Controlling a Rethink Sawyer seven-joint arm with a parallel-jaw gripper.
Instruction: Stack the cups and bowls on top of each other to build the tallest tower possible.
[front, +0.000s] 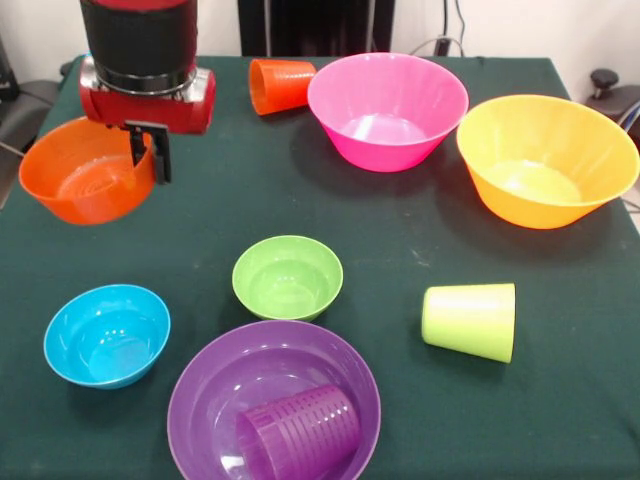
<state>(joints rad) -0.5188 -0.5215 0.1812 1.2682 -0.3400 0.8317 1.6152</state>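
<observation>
My gripper (150, 152) is at the left back of the table, its fingers closed on the right rim of the small orange bowl (85, 175). The small green bowl (287, 277) and small blue bowl (107, 335) stand apart near the front. The wide purple bowl (225, 375) at the front holds the purple cup (298, 432) on its side. The lime green cup (470, 320) and the orange cup (280, 85) lie on their sides. The pink bowl (388, 110) and yellow bowl (545, 160) stand at the back right. The blue cup is out of view. No tower stands.
The table is covered with a dark green cloth (400, 250). The orange bowl sits close to the table's left edge. The arm's red and black wrist (145, 70) comes down at the top left.
</observation>
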